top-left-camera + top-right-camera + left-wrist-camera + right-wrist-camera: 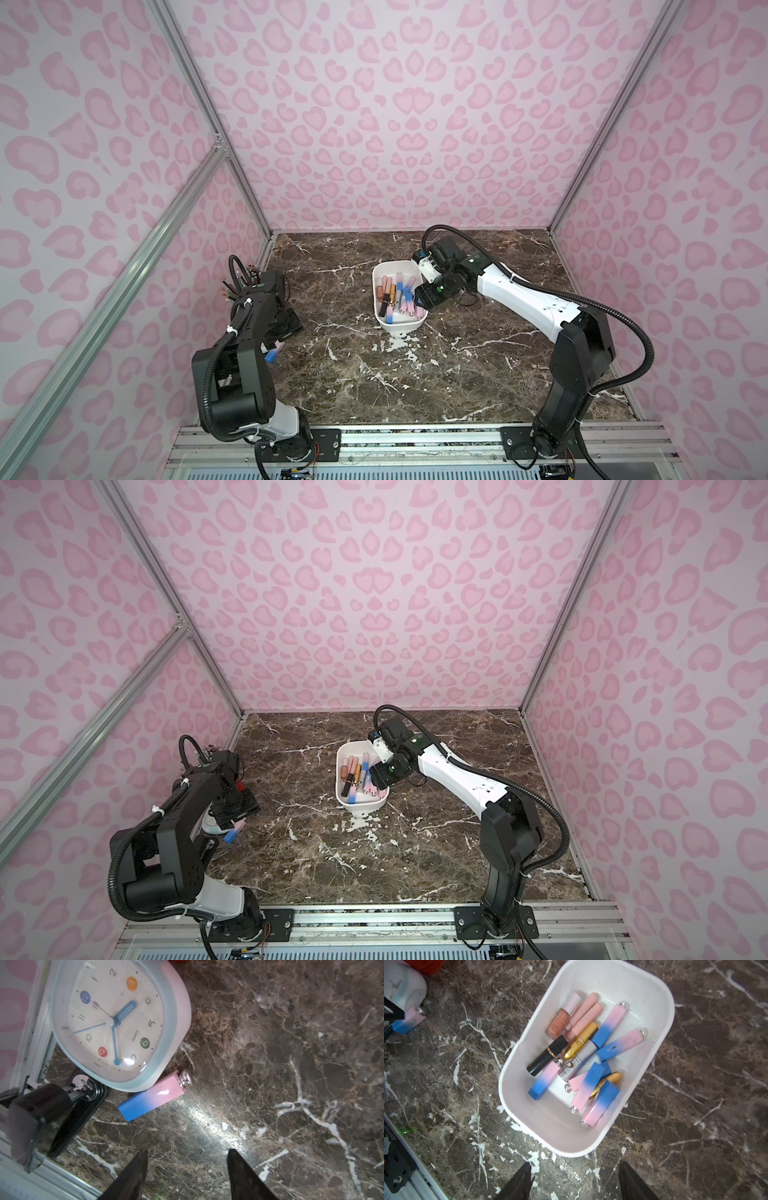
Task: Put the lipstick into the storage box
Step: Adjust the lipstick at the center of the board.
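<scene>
Nearly done, by the look of it: many tubes (610, 1022) lie in the storage box (542, 1124) below the open, empty right gripper (575, 1163), while one pink-and-blue lipstick (153, 1096) waits on the table (270, 1064) just beside the clock (116, 1020), the open left gripper (187, 1153) near it.

The storage box (623, 982) is white, the lipstick (153, 1095) fades pink to blue.
</scene>
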You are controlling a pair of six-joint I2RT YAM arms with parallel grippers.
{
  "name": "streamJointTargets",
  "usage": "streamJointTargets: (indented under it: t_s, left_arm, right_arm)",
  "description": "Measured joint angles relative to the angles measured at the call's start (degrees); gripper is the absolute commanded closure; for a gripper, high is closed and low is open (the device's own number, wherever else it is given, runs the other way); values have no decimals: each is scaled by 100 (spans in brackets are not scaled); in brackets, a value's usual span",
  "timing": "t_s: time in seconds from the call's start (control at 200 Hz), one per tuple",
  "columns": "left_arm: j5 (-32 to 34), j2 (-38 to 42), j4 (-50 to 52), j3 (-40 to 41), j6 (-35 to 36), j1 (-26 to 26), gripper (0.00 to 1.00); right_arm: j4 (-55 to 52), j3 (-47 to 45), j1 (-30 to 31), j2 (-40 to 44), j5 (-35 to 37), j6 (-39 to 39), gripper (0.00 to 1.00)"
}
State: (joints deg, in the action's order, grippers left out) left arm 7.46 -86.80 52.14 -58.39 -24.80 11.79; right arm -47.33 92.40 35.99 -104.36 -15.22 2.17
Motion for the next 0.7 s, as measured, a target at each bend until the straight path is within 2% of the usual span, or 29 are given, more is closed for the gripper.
streamJointTargets:
  t_s: [0.37,0.7]
  left_arm:
    - [111,-166,-271,9,90,-7,36]
    - [249,-551,-413,-140,219,-2,36]
  right_arm:
    - [-979,1996,-92,-1106,-162,-157,30]
    - [-1580,2553,68,-1432,-61,-31,29]
